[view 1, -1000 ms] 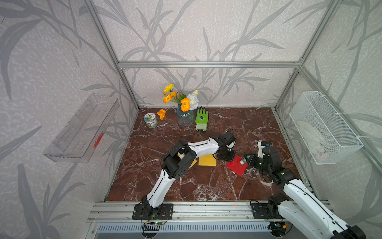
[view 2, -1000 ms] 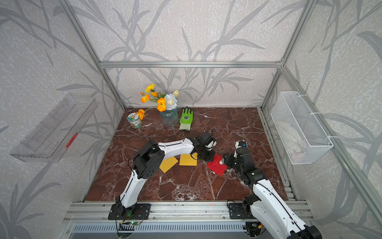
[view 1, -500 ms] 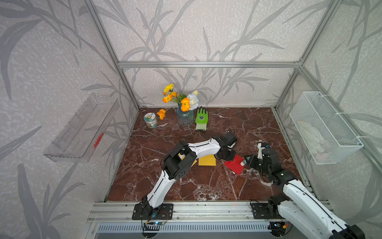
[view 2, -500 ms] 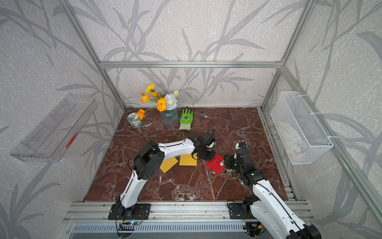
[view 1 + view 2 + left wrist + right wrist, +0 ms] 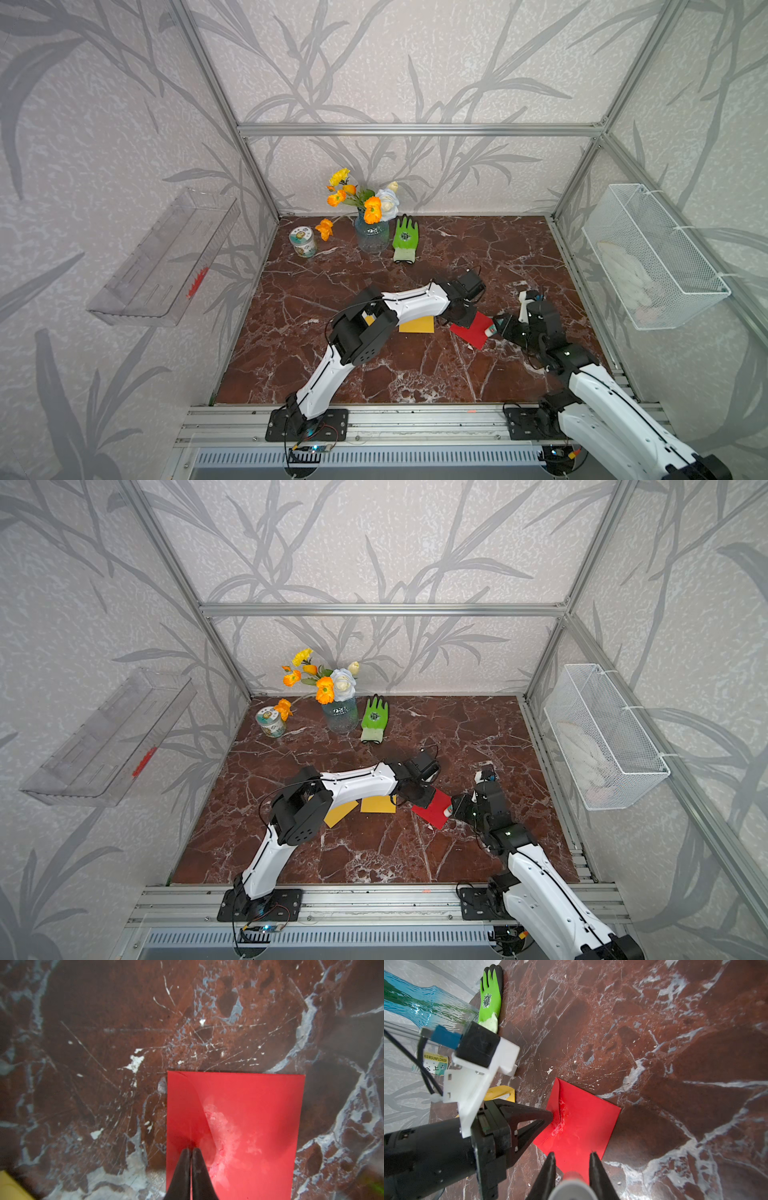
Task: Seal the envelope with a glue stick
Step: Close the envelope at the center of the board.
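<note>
Pinning red envelope (image 5: 259, 1105) to worktop (image 5: 93, 1032) with left gripper (image 5: 190, 1150), jaws closed tip to tip, beside flap seam (image 5: 200, 1103). Clamping glue stick (image 5: 571, 1189) in right gripper (image 5: 572, 1156) jaws, stick end at envelope edge nearest right arm. Seeing white smears (image 5: 224, 1126) along seam.

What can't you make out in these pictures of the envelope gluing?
- glue stick: right wrist view, blurred and cut off by the frame edge, between the fingers of the right gripper; label unreadable.
- red envelope flap tip: left wrist view, just right of the shut left gripper; sealing unclear.
- yellow envelope: both top views, partly under the left arm.
- white bundle in the wire basket: both top views, mesh obscures it.
</note>
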Controlling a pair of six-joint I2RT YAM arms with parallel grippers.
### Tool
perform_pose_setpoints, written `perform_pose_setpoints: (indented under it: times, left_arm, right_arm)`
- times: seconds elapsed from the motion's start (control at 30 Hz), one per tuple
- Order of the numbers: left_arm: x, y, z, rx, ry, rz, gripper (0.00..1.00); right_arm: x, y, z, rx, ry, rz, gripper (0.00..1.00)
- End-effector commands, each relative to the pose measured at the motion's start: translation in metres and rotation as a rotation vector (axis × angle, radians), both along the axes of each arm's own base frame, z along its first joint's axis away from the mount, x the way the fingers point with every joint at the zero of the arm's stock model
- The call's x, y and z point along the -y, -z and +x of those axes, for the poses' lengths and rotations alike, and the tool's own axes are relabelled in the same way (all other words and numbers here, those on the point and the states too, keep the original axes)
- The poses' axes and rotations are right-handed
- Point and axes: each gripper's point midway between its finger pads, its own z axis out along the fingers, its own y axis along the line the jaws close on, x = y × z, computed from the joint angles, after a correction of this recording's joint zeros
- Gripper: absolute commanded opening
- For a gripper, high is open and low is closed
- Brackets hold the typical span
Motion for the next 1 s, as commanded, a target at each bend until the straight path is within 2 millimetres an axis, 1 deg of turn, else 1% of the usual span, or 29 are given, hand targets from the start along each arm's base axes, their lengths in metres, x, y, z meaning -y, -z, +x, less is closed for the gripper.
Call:
perform_pose_setpoints:
  times: [0.0,0.17,0.3,0.4,0.47,0.53,0.63,0.77,0.8,0.87,0.97]
  left_arm:
    - [-0.042,0.046,-0.013,0.011,0.052,0.282,0.08]
    - [-0.041,0.056,-0.023,0.034,0.133,0.387,0.08]
    - [-0.038,0.064,-0.037,-0.026,0.162,0.368,0.09]
    - [-0.030,0.071,-0.049,-0.099,0.195,0.330,0.09]
    - [-0.031,0.076,-0.054,-0.145,0.210,0.339,0.09]
    - [-0.030,0.076,-0.056,-0.168,0.219,0.351,0.10]
    - [-0.030,0.068,-0.051,-0.165,0.208,0.343,0.12]
    - [-0.028,0.049,-0.042,-0.160,0.182,0.288,0.16]
    - [-0.026,0.045,-0.042,-0.171,0.178,0.265,0.17]
    - [-0.021,0.040,-0.043,-0.205,0.173,0.212,0.24]
    - [-0.016,0.041,-0.048,-0.253,0.181,0.175,0.29]
  right_arm:
    - [0.005,0.002,-0.004,-0.001,0.020,0.001,0.00]
    - [0.008,0.000,-0.006,0.005,0.030,0.010,0.00]
    - [0.010,0.000,-0.007,0.007,0.035,0.013,0.00]
    - [0.011,0.001,-0.007,0.004,0.038,0.019,0.00]
    - [0.010,0.001,-0.005,0.005,0.036,0.026,0.00]
    - [0.009,0.000,-0.005,0.005,0.033,0.029,0.00]
    - [0.009,0.000,-0.005,0.004,0.031,0.031,0.00]
    - [0.009,0.000,-0.004,0.006,0.034,0.035,0.00]
    - [0.009,0.001,-0.005,0.003,0.035,0.035,0.00]
    - [0.009,0.001,-0.004,0.002,0.036,0.038,0.00]
    - [0.009,0.002,-0.005,-0.001,0.036,0.039,0.00]
